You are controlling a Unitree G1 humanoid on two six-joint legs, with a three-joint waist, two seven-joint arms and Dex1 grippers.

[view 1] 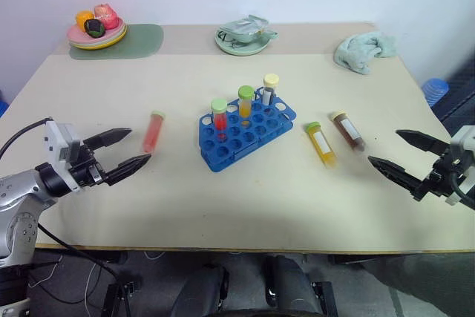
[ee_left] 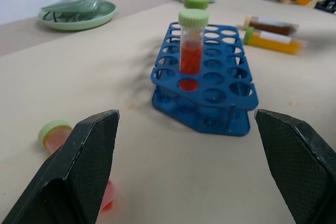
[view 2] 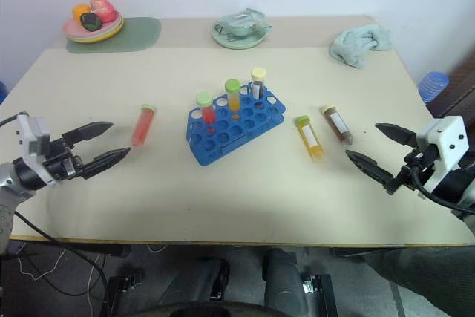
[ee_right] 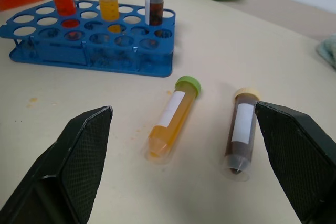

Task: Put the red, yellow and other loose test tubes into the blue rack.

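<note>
Left pincer (view 1: pixel 128 154) and right pincer (view 1: pixel 399 155) are both spread wide and empty, held roughly level, each angled inward toward the other.

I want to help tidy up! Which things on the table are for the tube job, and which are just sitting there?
For the job:
red tube
yellow tube
brown tube
blue rack

Just sitting there:
plate of toy food
green dish
crumpled cloth

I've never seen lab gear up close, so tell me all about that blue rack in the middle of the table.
The blue rack is bright blue plastic, two tiers with rows of round holes, standing askew mid-table. Three capped tubes stand upright along one row: red, yellow-orange, dark. The other holes are empty. No gripper touches it.
</note>
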